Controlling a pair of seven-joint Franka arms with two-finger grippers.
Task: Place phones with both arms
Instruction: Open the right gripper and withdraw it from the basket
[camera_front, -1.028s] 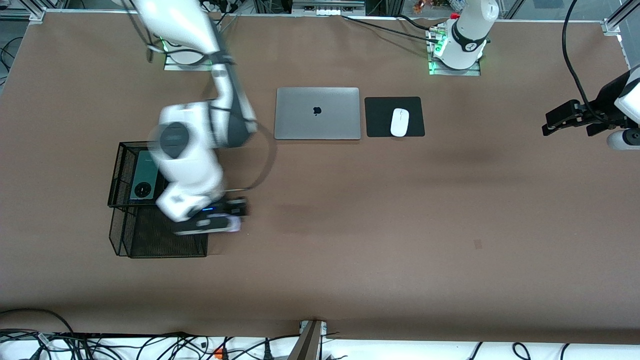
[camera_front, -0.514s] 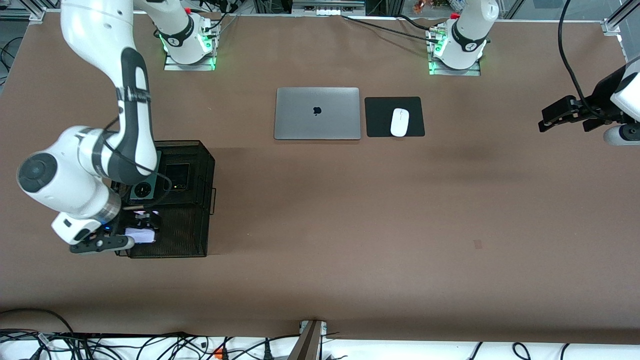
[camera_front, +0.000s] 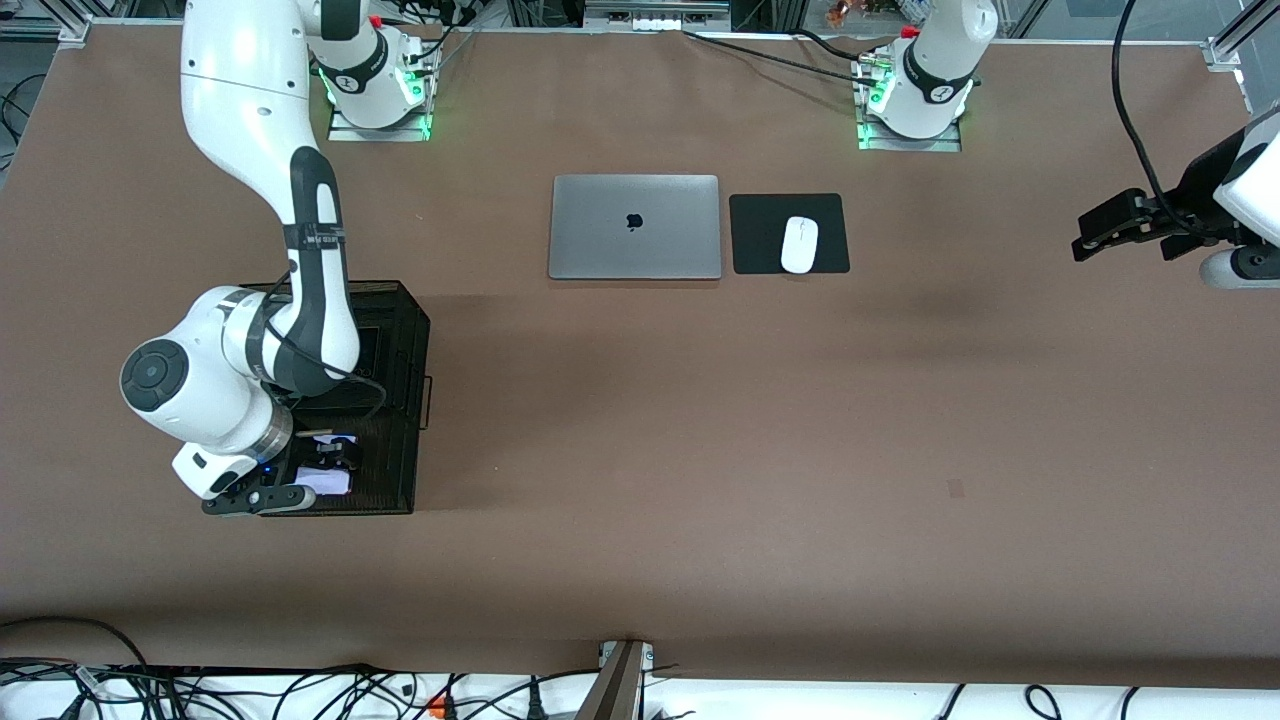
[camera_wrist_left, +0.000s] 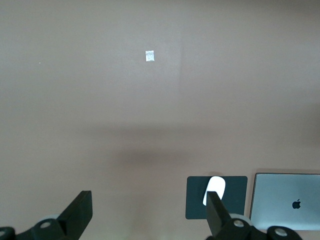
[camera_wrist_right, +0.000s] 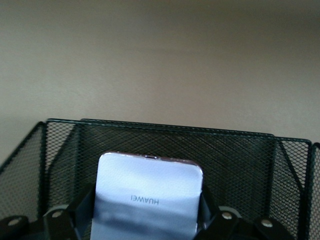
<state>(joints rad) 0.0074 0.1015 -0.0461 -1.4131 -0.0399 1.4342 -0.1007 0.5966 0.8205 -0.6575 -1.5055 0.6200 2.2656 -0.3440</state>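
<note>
Front view: lilac phone (camera_front: 325, 479) inside mesh basket (camera_front: 400, 400).

A closed grey laptop (camera_front: 634, 227) is lying on the brown worktop (camera_front: 700, 450), with a black mouse pad (camera_front: 760, 236) just beside it toward the left arm's end. A white mouse (camera_front: 799, 244) is resting on the pad. A black mesh basket (camera_front: 400, 340) is sitting toward the right arm's end, nearer the front camera than the laptop.

The white right arm bends down, its dark two-finger hand (camera_front: 330, 470) clamped on the phone. The left arm waits, its hand (camera_front: 1125, 225) open above the surface.
</note>
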